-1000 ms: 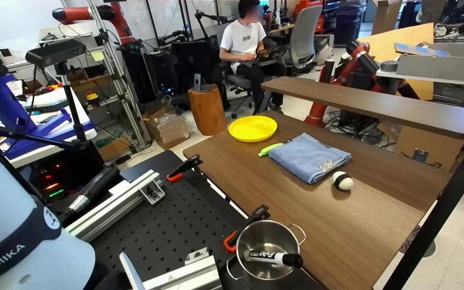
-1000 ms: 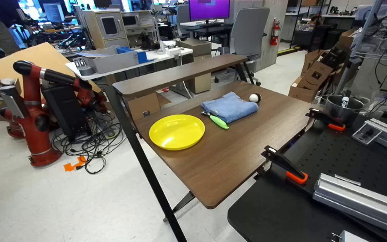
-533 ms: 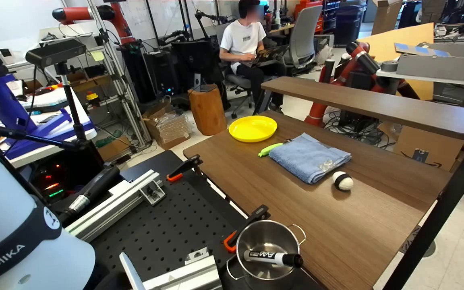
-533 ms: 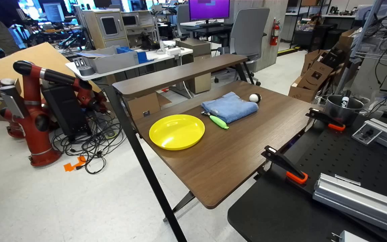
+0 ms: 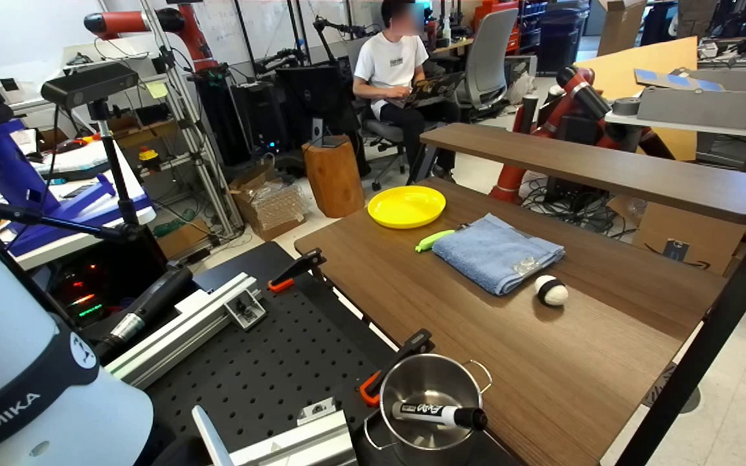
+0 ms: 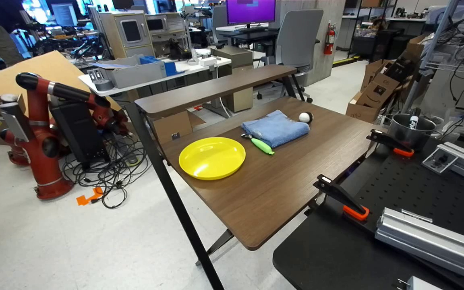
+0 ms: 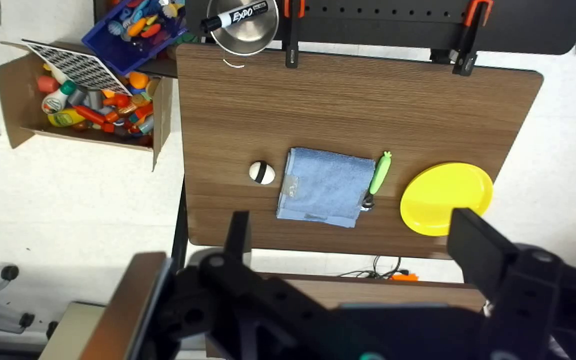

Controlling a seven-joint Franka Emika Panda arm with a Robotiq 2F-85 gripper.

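In the wrist view, the folded blue towel (image 7: 325, 187) lies on the brown table (image 7: 233, 115) toward 11 o'clock from the gripper (image 7: 352, 216), the green-handled utensil (image 7: 381, 172) toward 1, the yellow plate (image 7: 440, 192) toward 2 and the banded white ball (image 7: 261, 172) toward 10. The gripper's jaws stand wide apart with nothing in their grip, clear of these things. Compared with half a second earlier, both exterior views show towel, utensil, plate and ball unmoved.

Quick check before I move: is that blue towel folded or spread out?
Folded. In an exterior view, the blue towel lies as a thick, compact pad on the table, with stacked layers showing at its edge.
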